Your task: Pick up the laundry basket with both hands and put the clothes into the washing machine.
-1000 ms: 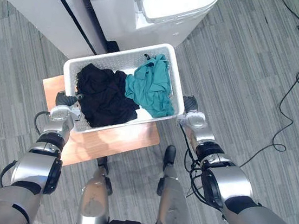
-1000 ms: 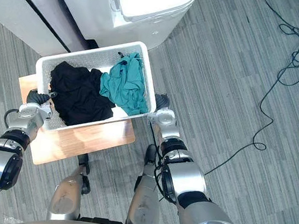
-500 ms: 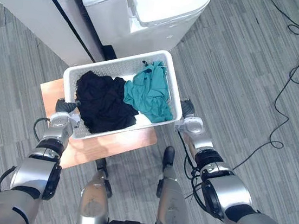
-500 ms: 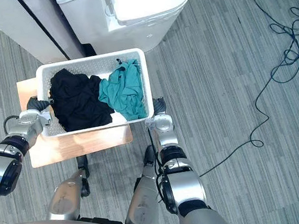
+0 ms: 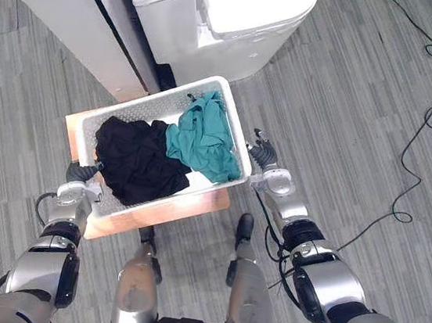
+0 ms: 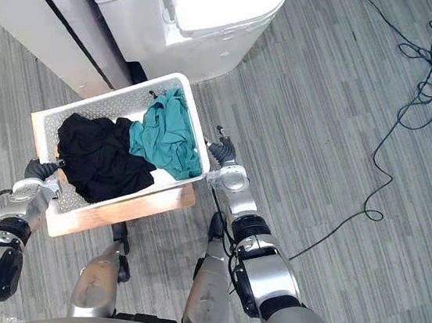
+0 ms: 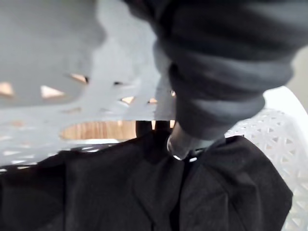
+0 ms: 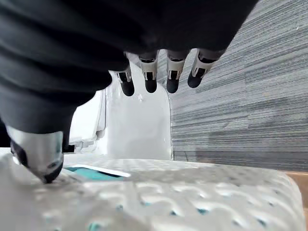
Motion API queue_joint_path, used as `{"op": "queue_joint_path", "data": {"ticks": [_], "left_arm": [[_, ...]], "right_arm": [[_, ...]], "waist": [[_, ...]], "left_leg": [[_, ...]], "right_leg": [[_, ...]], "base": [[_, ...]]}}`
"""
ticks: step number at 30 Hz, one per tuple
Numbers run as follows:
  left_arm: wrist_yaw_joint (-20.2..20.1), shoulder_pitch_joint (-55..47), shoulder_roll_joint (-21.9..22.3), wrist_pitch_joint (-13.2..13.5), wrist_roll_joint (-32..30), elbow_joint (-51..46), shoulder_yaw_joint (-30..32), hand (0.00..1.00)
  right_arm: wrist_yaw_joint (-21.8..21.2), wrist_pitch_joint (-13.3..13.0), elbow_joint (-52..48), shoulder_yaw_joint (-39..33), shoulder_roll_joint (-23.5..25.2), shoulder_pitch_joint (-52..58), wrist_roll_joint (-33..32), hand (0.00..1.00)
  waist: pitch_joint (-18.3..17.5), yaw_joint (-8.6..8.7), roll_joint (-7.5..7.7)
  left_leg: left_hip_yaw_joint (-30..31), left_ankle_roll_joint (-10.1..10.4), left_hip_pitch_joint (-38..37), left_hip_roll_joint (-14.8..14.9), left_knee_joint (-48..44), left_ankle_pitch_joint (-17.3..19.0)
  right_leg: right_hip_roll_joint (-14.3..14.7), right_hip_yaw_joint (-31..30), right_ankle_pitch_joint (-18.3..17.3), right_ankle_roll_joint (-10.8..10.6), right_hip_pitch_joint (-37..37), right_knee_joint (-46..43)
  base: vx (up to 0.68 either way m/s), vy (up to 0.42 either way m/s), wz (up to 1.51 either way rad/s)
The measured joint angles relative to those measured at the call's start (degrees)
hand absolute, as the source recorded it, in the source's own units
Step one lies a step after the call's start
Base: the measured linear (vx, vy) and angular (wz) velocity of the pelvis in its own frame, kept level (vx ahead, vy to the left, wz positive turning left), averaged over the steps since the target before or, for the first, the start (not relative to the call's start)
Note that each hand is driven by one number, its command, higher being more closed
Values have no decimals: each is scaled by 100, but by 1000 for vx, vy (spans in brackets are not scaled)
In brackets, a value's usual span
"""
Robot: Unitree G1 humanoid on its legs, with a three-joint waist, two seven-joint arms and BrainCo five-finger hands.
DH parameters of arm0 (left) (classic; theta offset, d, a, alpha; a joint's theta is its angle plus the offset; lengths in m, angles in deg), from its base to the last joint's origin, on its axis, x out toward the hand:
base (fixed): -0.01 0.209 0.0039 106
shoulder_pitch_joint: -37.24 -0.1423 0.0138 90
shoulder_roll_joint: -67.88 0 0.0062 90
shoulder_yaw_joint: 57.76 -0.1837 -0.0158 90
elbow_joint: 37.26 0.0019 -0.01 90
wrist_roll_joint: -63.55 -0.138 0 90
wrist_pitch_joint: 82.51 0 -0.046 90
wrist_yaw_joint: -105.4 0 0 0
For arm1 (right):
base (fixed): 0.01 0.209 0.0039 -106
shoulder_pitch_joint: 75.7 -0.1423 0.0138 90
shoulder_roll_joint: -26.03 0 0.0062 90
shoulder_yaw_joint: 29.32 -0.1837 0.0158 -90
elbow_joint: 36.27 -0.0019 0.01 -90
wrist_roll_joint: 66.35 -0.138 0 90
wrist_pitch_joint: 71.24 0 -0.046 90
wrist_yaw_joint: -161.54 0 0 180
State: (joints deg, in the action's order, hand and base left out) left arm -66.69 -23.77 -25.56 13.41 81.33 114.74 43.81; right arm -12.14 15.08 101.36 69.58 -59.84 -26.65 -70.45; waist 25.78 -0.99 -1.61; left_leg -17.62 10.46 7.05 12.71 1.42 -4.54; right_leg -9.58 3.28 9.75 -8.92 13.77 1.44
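The white laundry basket [image 5: 150, 108] is seen over a wooden stool [image 5: 171, 209], near the washing machine [image 5: 250, 8] on the far side. Black clothes [image 5: 137, 164] lie in its left part and a teal garment [image 5: 204, 132] in its right part.

The right hand [image 5: 266, 161] is placed just beside the right wall. Its fingers [image 8: 150, 77] are held straight and almost fully open, free of the basket, while the thumb [image 8: 38, 154] is set on the rim.

The left hand [image 5: 79, 184] is at the middle of the left wall. Its thumb [image 7: 180, 144] is reached over the rim onto the black clothes, and its fingers are mostly closed.

The basket is probably light and fairly stiff, though the perforated plastic may bend and feel smooth. It should be taken under the rim at both short ends and kept level, because the soft clothes can slide.
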Motion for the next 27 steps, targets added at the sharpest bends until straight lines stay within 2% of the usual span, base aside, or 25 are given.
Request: {"op": "queue_joint_path", "data": {"ticks": [8, 17, 27], "left_arm": [[-98, -125, 38, 77, -109, -61, 371, 100], [-83, -236, 37, 151, -112, -71, 456, 100], [-41, -403, 55, 159, -119, -269, 464, 100]], "right_arm": [[59, -12, 1, -769, -231, -73, 1, 0], [513, -108, -8, -1156, -313, -281, -20, 0], [886, -238, -1197, -1341, -20, -270, -66, 0]], "waist": [[0, 13, 1], [0, 29, 1], [1, 77, 4]], "left_leg": [[44, -7, -16, -9, 178, -118], [49, -8, -21, -13, 244, -166], [43, -9, -41, -20, 294, -213]], "right_leg": [[7, 54, -9, -10, 30, -23], [8, 50, -36, -40, 86, -84], [9, 42, -34, -37, 144, -111]], "base": [[-2, 1, 3], [0, 0, 0], [0, 0, 0]]}}
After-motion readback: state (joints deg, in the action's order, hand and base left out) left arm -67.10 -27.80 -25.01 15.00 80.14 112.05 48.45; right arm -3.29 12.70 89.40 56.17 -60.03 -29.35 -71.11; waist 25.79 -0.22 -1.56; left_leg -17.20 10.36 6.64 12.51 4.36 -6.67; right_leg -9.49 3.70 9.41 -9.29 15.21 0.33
